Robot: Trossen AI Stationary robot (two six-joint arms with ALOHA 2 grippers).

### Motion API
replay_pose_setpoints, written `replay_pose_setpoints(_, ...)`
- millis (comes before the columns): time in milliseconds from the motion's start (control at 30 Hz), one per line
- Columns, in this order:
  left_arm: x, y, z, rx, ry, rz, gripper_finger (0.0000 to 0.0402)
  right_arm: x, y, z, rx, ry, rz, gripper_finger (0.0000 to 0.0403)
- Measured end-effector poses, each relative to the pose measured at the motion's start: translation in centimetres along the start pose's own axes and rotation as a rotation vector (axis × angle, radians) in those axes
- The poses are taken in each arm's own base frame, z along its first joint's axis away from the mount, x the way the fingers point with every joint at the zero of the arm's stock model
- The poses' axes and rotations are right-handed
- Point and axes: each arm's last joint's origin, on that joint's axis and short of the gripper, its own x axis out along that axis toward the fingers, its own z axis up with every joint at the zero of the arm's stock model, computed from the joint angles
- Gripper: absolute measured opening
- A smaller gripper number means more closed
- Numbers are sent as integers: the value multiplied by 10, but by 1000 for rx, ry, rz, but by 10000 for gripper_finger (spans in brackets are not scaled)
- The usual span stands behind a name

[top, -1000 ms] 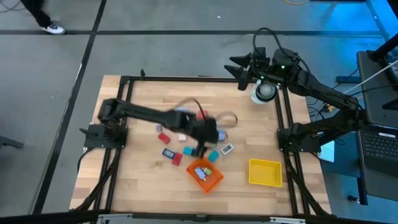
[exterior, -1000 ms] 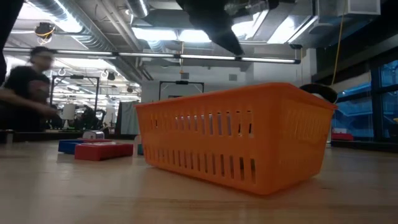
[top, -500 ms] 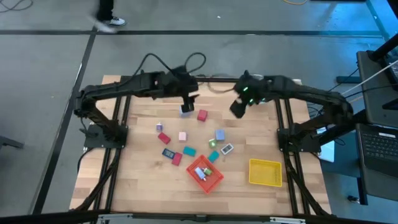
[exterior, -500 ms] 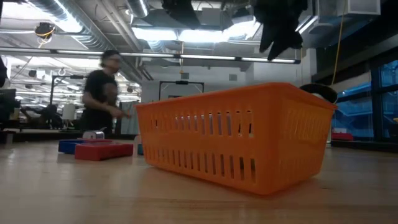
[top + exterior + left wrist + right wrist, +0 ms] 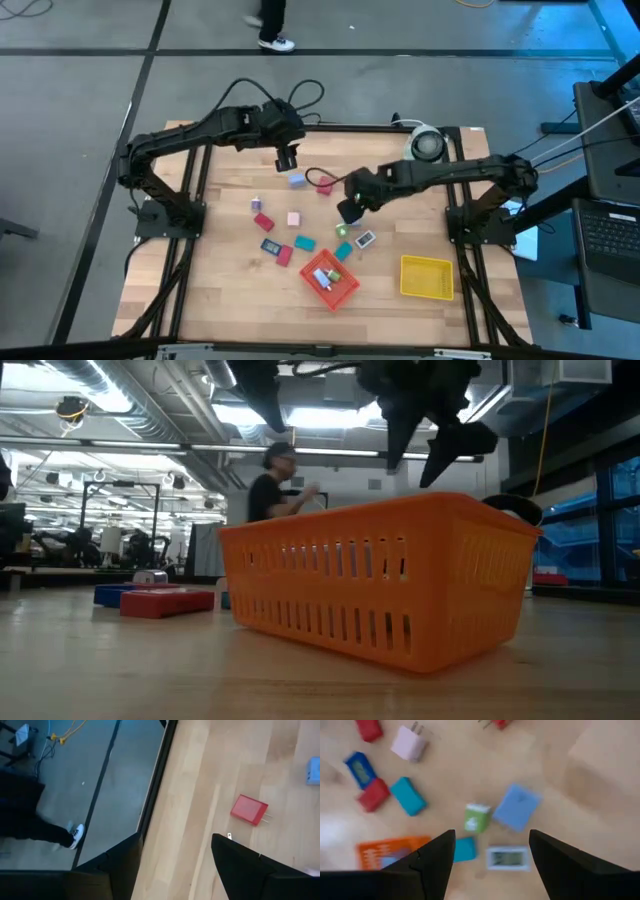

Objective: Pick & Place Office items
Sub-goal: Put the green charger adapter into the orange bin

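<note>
Small office items lie scattered mid-table: a red plug [image 5: 325, 188], a pale blue block [image 5: 296, 180], pink [image 5: 293, 218], red [image 5: 263, 221], blue [image 5: 268, 245] and teal [image 5: 304, 243] pieces. My left gripper [image 5: 286, 160] hovers open over the far part of the table, with the red plug [image 5: 249, 810] ahead of its fingers. My right gripper [image 5: 349, 210] hovers open over the middle. Below it are a green piece [image 5: 477, 817], a blue block [image 5: 517, 813], a teal piece [image 5: 465, 849] and a white-grey piece [image 5: 507, 857].
An orange slotted tray [image 5: 345, 290] with pieces inside stands near the front and fills the low view [image 5: 380, 580]. A yellow tray [image 5: 426, 277] sits to its right. A white tape roll [image 5: 425, 145] is at the far right corner. A person [image 5: 275, 490] walks behind the table.
My left gripper drew back from the middle of the table, beside the orange tray, toward the far edge. My right gripper swung from the far right corner in over the scattered pieces at mid-table. The person behind the table walked from left to right.
</note>
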Motion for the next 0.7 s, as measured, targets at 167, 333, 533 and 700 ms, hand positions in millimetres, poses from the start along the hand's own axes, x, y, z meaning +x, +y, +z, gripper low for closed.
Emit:
replay_pose_setpoints(167, -2, 9, -2, -20, -20, -4, 222, 24, 16, -22, 113, 73, -30, 261)
replay_pose_setpoints(333, -8, 17, -5, -18, -51, -66, 214, 52, 32, -36, 176, 146, -15, 261)
replay_pose_setpoints(533, -15, 18, -6, 30, -77, -93, 212, 61, 48, -24, 183, 89, -62, 261)
replay_pose_setpoints(700, -16, 18, -9, 52, -58, -114, 212, 77, 49, -16, 167, 115, -120, 261)
